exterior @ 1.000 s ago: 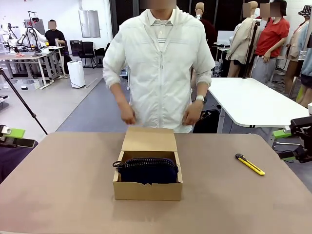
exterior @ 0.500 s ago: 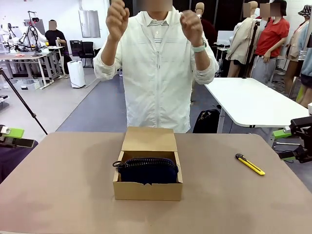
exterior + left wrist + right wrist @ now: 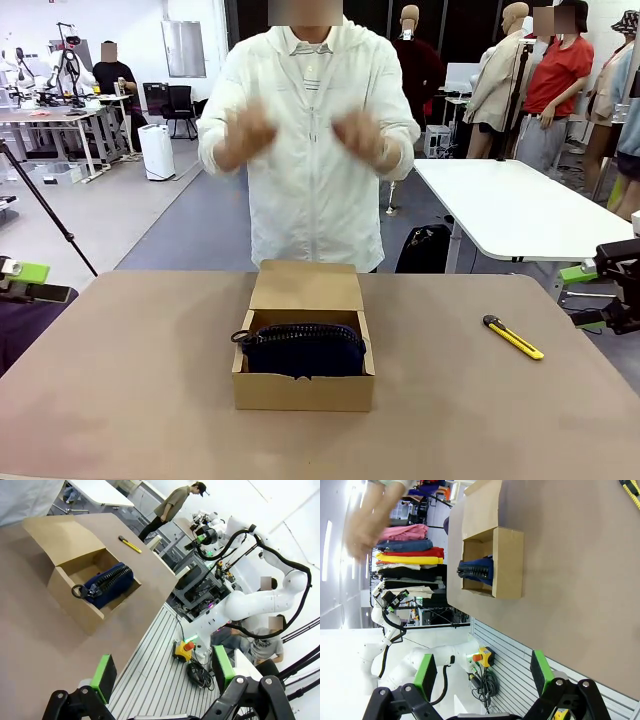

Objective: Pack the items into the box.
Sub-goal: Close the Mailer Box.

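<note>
Left claw (image 3: pixel 164 670): fingers wide apart, empty. Right claw (image 3: pixel 482 674): likewise wide, empty. Navy blue fabric zip pouch (image 3: pixel 107 584) lies inside shallow brown cardboard box (image 3: pixel 87 614), lid flap open, well ahead of both claws, neither touching it.

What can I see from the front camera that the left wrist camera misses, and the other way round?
Front view: the person's hands, blurred, held up at chest height behind the box. Left wrist view: a red button on a yellow base, sitting on a ribbed metal platform beside the table. Both: the open cardboard box with the navy pouch inside it, and the yellow-and-black utility knife lying apart from it on the brown table.
</note>
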`<state>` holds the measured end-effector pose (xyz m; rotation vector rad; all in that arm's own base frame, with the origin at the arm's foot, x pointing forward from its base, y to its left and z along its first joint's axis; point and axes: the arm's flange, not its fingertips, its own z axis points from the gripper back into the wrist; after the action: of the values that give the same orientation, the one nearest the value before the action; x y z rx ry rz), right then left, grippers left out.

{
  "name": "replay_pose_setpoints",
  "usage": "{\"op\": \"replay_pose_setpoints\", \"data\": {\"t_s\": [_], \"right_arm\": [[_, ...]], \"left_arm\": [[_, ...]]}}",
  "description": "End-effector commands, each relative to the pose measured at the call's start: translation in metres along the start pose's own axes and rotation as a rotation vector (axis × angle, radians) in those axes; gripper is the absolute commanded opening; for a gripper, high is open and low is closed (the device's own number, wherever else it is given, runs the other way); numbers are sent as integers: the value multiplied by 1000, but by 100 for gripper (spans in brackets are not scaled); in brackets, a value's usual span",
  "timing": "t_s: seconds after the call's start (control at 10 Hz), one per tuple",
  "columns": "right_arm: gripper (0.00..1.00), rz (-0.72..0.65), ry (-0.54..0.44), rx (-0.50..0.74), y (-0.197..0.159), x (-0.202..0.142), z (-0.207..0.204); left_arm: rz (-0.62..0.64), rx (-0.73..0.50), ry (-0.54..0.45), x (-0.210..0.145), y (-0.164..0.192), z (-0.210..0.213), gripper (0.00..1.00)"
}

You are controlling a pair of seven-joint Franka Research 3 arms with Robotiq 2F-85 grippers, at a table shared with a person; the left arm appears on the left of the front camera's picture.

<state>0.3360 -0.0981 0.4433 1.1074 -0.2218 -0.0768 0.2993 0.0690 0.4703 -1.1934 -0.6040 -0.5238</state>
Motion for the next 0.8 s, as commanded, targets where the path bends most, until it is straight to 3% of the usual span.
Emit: {"op": "replay_pose_setpoints", "data": {"t_s": [0.0,0.7], "right_arm": [[100,-8,12,-6,3,0,4],[100,-8,12,-6,3,0,4]], "left_arm": [[8,-13,-16,1,-4,0,100],[8,-13,-16,1,-4,0,100]]}}
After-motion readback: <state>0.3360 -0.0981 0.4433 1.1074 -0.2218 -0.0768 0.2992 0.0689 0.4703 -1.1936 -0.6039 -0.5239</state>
